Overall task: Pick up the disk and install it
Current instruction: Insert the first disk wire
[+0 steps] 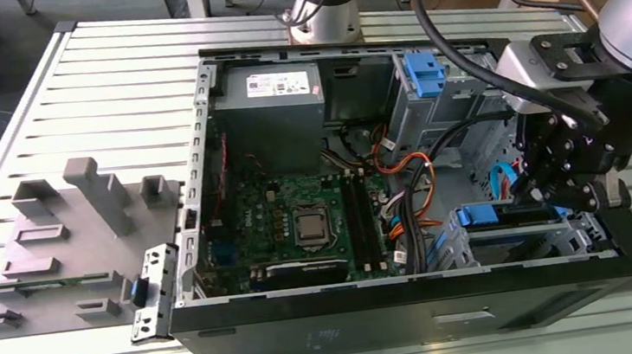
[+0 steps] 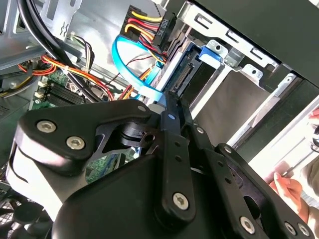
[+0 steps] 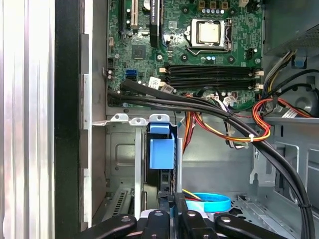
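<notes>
Blue plastic carrier frames disk [image 1: 492, 215], standing edge-on in grey sheet-steel drive cage [image 1: 468, 247] at corner of open black tower case [image 1: 422, 310], toward exterior view's right. Black jointed tool [image 3: 172, 206] sits close at disk's connector end in first wrist view; it is clenched. Green motherboard [image 1: 296, 214], orange-red wire bundle [image 3: 259, 112] and flat blue ribbon cable [image 3: 212, 203] alongside. Ribbed aluminium table [image 1: 110, 92] beneath.

- Bright, even overhead light in the exterior view; gleams off the slatted table [image 1: 77, 104].
- Leaves the computer case [image 1: 421, 306] shaded around the motherboard [image 1: 297, 222].
- Burns out to white in the second wrist view.
- Lights the disk [image 3: 162, 149] evenly in the first wrist view.
</notes>
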`<action>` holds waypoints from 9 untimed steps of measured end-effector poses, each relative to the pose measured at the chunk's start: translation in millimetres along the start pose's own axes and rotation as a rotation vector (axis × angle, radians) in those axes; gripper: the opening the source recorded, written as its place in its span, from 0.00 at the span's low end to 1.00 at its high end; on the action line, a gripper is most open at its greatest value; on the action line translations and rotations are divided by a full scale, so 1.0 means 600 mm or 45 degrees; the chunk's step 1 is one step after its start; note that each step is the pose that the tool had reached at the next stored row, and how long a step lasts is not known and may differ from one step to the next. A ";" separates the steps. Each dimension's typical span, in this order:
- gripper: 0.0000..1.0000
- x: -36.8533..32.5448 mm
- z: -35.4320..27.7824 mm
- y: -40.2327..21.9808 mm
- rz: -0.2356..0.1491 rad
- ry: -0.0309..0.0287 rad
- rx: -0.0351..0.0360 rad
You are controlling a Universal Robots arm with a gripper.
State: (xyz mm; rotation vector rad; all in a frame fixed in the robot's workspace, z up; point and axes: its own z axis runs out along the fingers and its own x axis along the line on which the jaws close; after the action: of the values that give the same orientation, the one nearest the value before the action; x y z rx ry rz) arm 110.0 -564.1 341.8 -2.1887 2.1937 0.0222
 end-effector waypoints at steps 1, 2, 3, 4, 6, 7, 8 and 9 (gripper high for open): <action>0.16 0.000 0.002 0.000 0.000 -0.0007 0.0000; 0.16 0.000 0.003 0.000 0.000 -0.0007 0.0000; 0.16 0.000 0.003 0.000 0.000 -0.0003 0.0000; 0.16 0.000 0.003 0.000 0.000 -0.0002 0.0000; 0.16 0.000 0.003 0.000 0.000 -0.0002 0.0000; 0.16 0.000 0.004 -0.001 0.000 -0.0007 0.0000; 0.16 0.000 0.005 0.000 0.000 -0.0009 0.0001; 0.16 0.000 0.006 0.000 0.000 -0.0005 0.0001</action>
State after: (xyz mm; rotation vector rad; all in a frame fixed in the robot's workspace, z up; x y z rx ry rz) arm 110.4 -564.1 338.5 -2.1885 2.1934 0.0226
